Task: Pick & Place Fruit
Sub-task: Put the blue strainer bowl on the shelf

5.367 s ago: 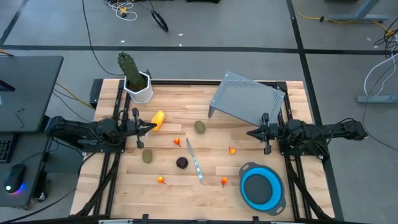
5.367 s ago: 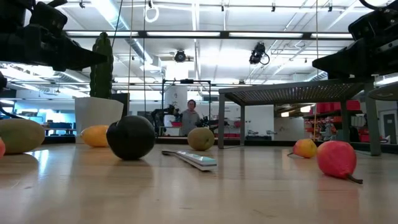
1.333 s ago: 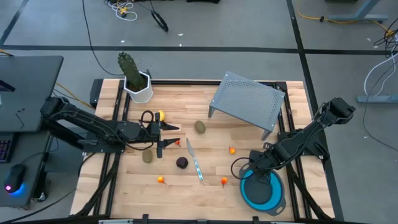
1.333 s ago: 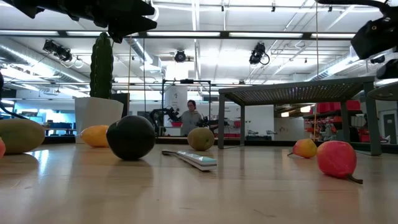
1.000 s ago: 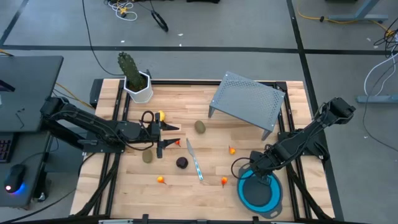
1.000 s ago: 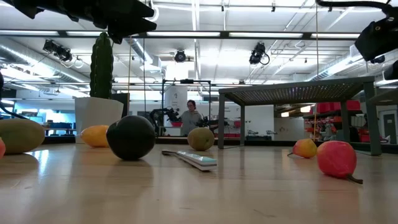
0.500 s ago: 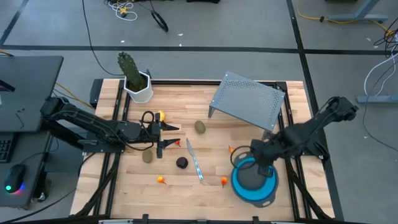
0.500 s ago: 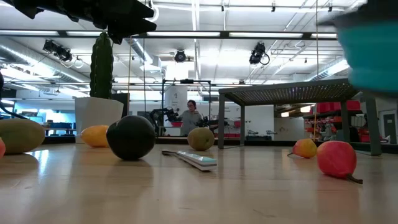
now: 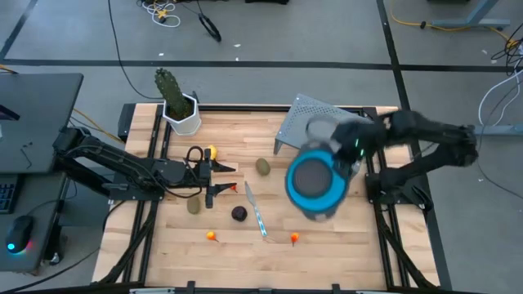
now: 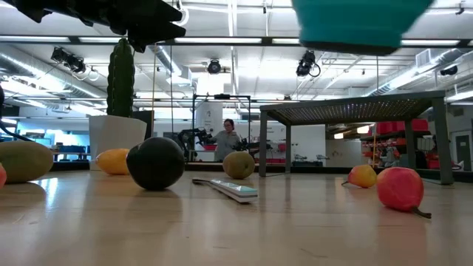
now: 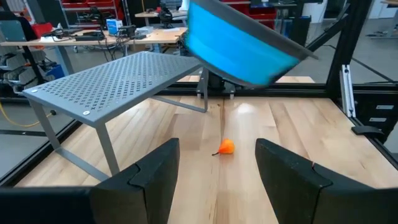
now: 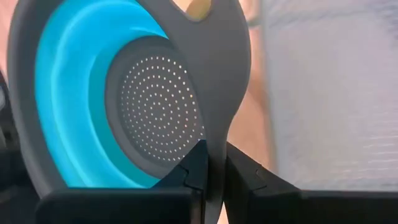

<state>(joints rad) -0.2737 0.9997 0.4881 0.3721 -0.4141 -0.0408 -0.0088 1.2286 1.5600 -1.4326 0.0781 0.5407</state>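
Observation:
My right gripper is shut on a blue colander with a grey rim and holds it high above the table's middle right. The colander also shows in the low view. My left gripper hovers open at the left, beside the yellow fruit. On the wood lie an olive oval, a second one, a purple ball and tiny orange pieces. Another orange piece shows between the left fingers, farther off. My right gripper pinches the colander's flat grey rim between its two fingers, on the side where the rim widens into a tab with a hole. The fingers slant down from the table's right. The colander hangs clear of the table, tilted.
A grey perforated rack stands at the far right, just behind the colander. A slim knife lies near the purple ball. A cactus in a white pot stands at the far left corner.
My right gripper has risen from the table's near right corner and swung toward the far edge and the middle, tipping as it went. It stayed shut on the colander, which has left the table and now hangs high and tilted.

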